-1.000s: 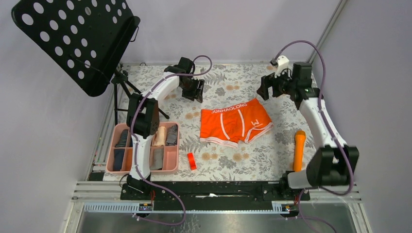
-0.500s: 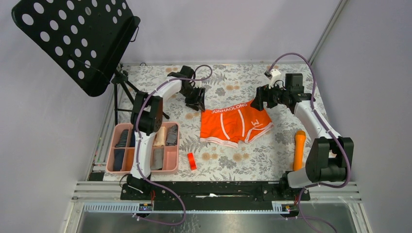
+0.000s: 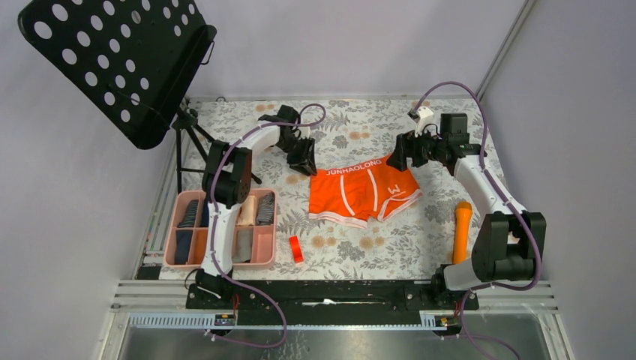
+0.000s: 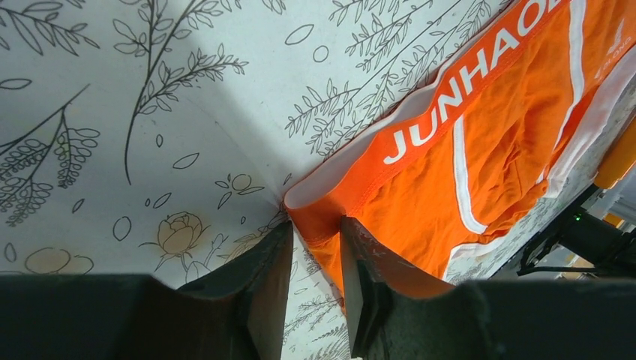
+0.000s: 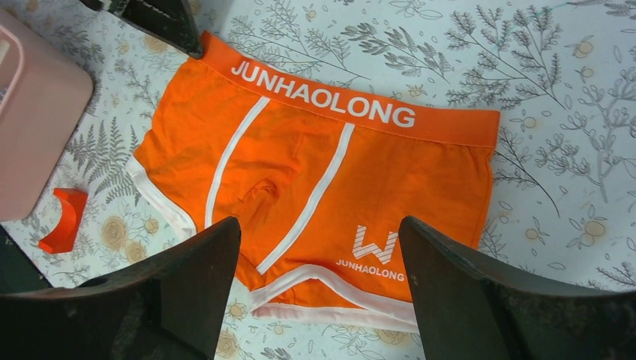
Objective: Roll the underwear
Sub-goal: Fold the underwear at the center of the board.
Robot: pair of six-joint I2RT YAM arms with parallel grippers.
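Floral tablecloth [image 3: 360, 120], orange underwear [image 3: 364, 191] corner between left gripper [image 4: 316, 225] fingers, pinch unclear

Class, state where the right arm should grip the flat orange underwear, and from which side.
Probably the waistband's free corner of the orange underwear, from above on the far right: it lies flat, and the left fingers straddle the other corner.

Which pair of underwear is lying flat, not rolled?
The bright orange pair, spread out flat with its JUNHAOLONG waistband showing. The other pairs sit rolled up in the pink tray.
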